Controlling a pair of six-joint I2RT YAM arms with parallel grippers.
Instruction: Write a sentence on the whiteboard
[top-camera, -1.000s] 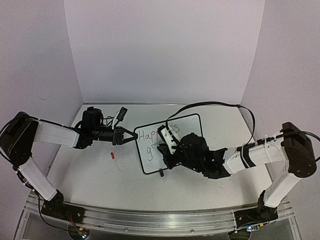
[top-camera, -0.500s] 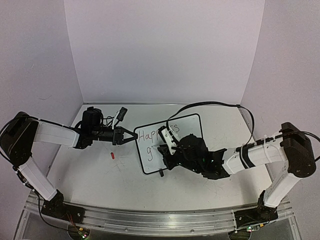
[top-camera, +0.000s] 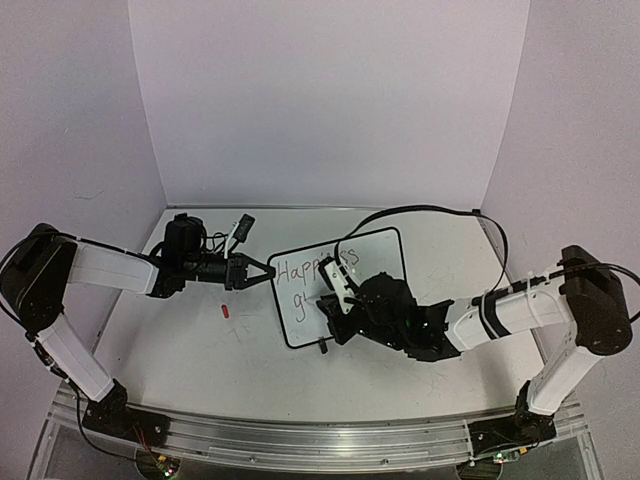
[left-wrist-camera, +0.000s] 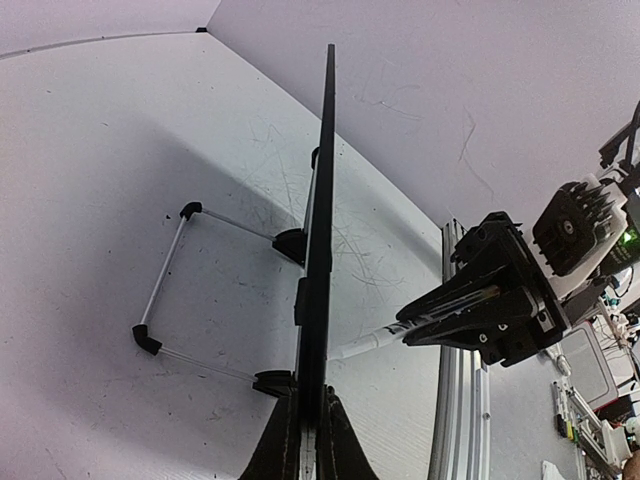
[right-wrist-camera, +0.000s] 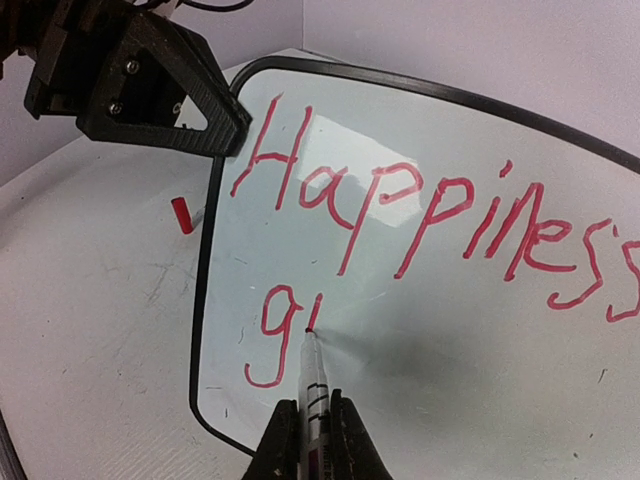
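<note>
The whiteboard (top-camera: 375, 252) stands tilted on its feet mid-table; it also shows in the right wrist view (right-wrist-camera: 450, 330) and edge-on in the left wrist view (left-wrist-camera: 322, 200). The sentence (right-wrist-camera: 430, 215) reads "Happiness" in red, with "g" and a short stroke (right-wrist-camera: 290, 325) on the line below. My right gripper (right-wrist-camera: 311, 440) is shut on a white marker (right-wrist-camera: 314, 385) whose tip touches the board at that stroke's lower end. My left gripper (left-wrist-camera: 308, 440) is shut on the whiteboard's left edge, also in the top view (top-camera: 262, 271).
A small red marker cap (top-camera: 225, 310) lies on the table left of the board, also in the right wrist view (right-wrist-camera: 183, 215). The board's wire stand (left-wrist-camera: 165, 290) sticks out behind it. Purple walls enclose the table; a metal rail (top-camera: 300, 440) runs along the near edge.
My right gripper has shifted slightly right and down with the marker, drawing the short stroke after the "g". The left arm and board have not moved.
</note>
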